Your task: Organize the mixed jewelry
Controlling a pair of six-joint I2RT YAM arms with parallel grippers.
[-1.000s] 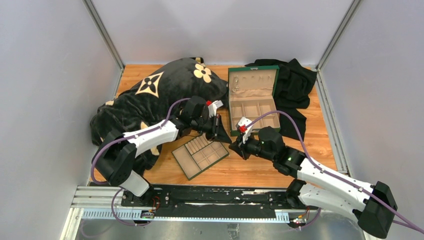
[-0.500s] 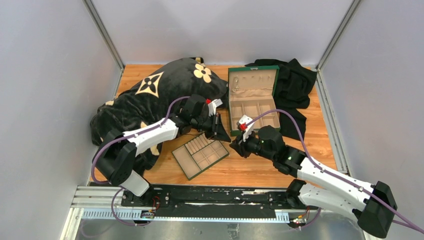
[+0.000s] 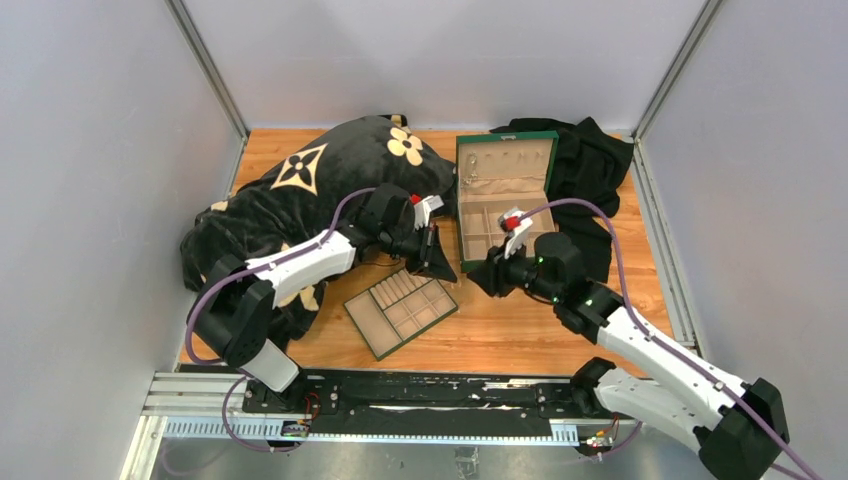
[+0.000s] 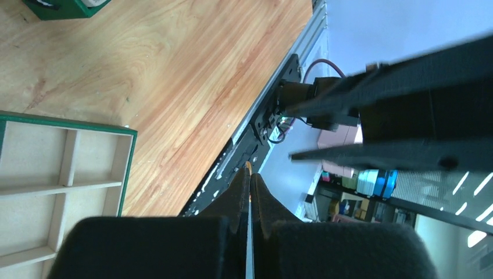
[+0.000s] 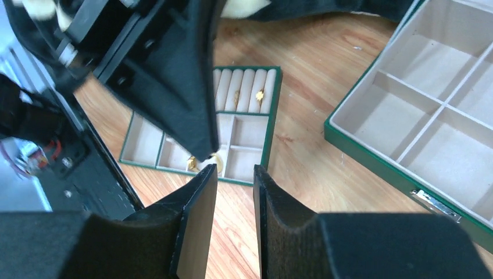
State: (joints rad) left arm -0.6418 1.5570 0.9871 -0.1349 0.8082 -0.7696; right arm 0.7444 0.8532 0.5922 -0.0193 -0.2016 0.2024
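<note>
Nearest, the tray lies on the tabletop, a small gold stud already seated on its ring rolls. Just above its far corner, the right gripper has let go within the last second. Its jaws now stand apart, empty, and its wrist has swung toward the box. The left gripper keeps its jaws clenched, seemingly on a gold sliver. That looks like a handover, and the right gripper will probably take it back next.

Left pincer shut, right pincer ajar
</note>
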